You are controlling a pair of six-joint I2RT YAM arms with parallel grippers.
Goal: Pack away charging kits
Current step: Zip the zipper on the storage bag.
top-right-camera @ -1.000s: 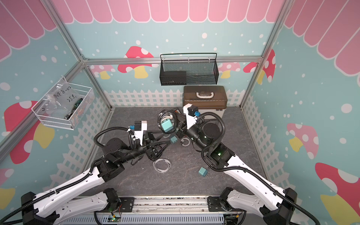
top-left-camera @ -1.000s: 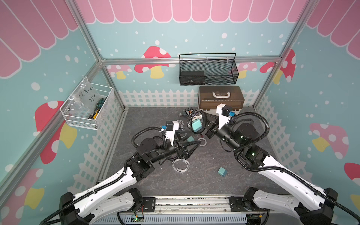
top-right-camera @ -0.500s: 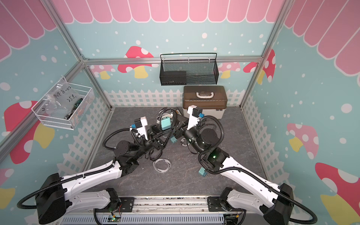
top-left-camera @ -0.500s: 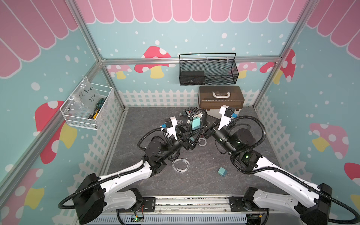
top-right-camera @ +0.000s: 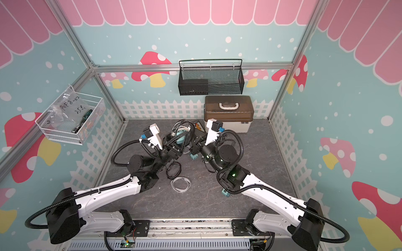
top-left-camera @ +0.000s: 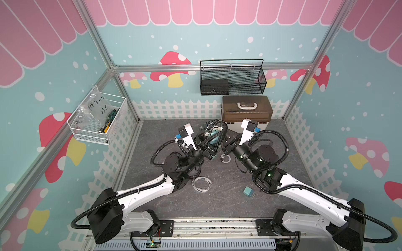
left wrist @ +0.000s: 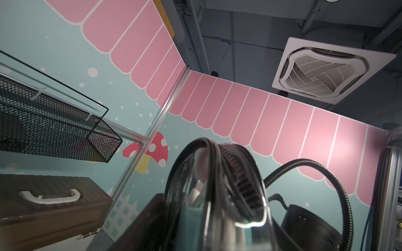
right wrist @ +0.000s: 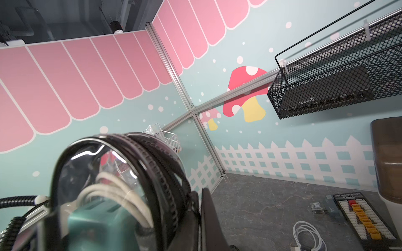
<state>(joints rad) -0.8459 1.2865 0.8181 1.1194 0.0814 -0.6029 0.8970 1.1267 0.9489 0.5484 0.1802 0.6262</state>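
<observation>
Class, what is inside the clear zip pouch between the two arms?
A teal plug and a white cable show through the pouch. Its lower part is hidden, so more cannot be told.

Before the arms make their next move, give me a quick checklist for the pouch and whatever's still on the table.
1. Right gripper shut on the pouch: ok.
2. Left gripper gripping the pouch: cannot tell.
3. Plug and white cable inside the pouch: ok.
4. Pouch zip closed: cannot tell.
5. Everything packed: not ok; a loose plug and a loose cable lie on the table.
6. Box lid open: not ok, shut.
</observation>
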